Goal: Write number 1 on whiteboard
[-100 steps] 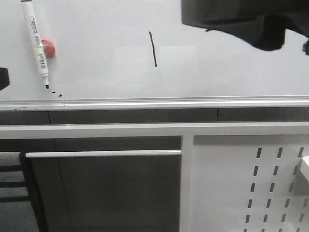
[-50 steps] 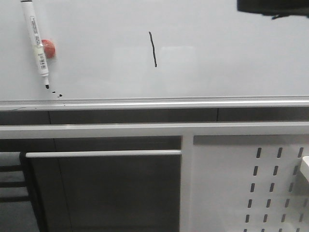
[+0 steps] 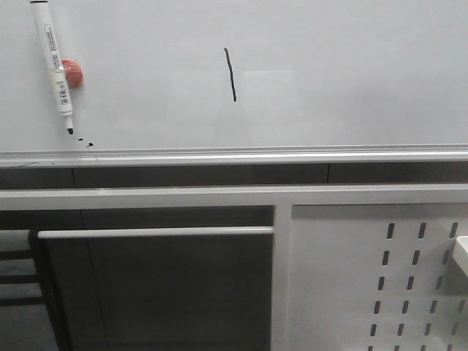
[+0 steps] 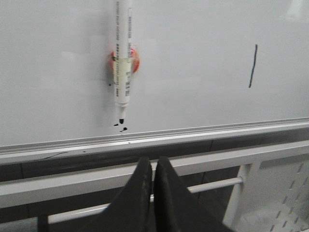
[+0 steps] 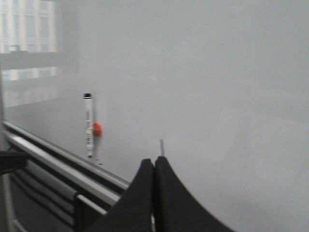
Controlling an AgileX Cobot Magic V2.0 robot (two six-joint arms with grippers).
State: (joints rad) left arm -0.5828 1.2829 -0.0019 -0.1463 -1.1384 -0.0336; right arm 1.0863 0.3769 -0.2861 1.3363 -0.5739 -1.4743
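Front view is showing the large glossy white whiteboard [image 3: 344,80] with its silver aluminium lower rail, and the number 1 [image 3: 230,74], a thin black slightly slanted stroke, is sitting above that rail, well right of the white marker with a black tip [image 3: 55,62]. This marker is hanging tip-down over a small red round magnet [image 3: 73,73], a few black specks lying just below its tip. Left gripper [image 4: 152,166] and right gripper [image 5: 153,166] are both showing jaws pressed together, holding nothing.
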